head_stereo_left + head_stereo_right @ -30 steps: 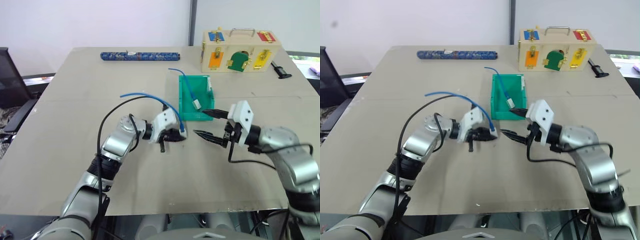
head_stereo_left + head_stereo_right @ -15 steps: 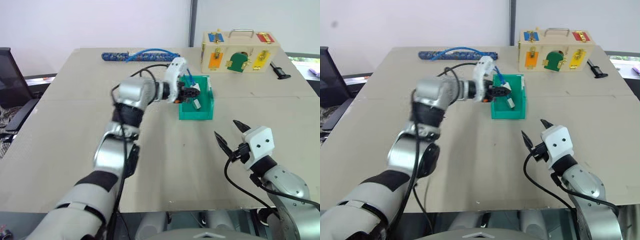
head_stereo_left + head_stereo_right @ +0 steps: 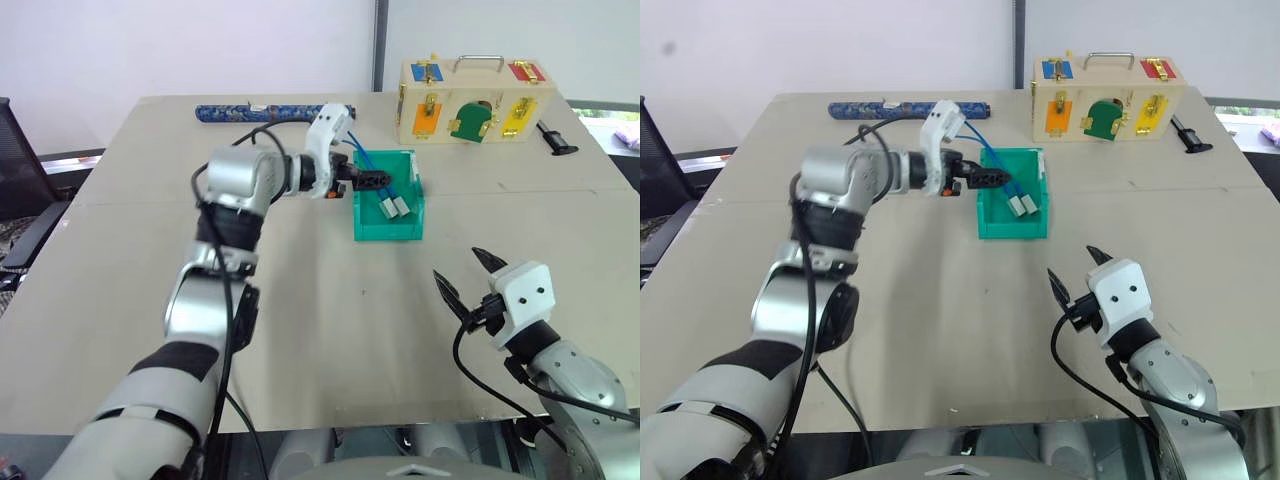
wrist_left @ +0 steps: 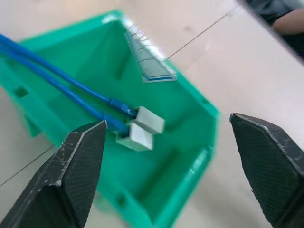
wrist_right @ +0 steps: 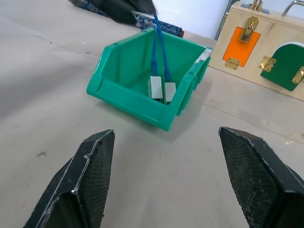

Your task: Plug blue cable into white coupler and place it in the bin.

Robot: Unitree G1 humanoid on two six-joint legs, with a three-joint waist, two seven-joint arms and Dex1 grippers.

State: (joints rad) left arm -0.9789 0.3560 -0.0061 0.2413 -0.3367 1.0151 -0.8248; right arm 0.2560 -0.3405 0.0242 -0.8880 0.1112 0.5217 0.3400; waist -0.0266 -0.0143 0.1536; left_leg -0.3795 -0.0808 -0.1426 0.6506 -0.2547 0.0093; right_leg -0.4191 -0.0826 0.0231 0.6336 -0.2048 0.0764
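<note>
The teal-green bin [image 3: 372, 228] stands mid-table. Inside it lie two blue cables [image 4: 71, 83] side by side, each ending in a white coupler [image 4: 149, 119], and they trail out over the bin's rim. The cable ends sit against the couplers; the other coupler [image 4: 135, 137] lies close beside the first. My left gripper [image 3: 378, 180] hovers at the bin's left rim, open, holding nothing. My right gripper [image 3: 458, 265] is open above the table near the front right, well apart from the bin [image 5: 137, 102].
A pale wooden latch box [image 3: 475, 100] stands behind the bin at the back right, with a small black tool [image 3: 562, 140] beside it. A dark-blue patterned tube [image 3: 250, 113] lies along the table's far edge.
My left gripper carried the blue cable from the table up over the bin, then opened; cable and coupler now lie in the bin. My right gripper drew back toward the front edge.
</note>
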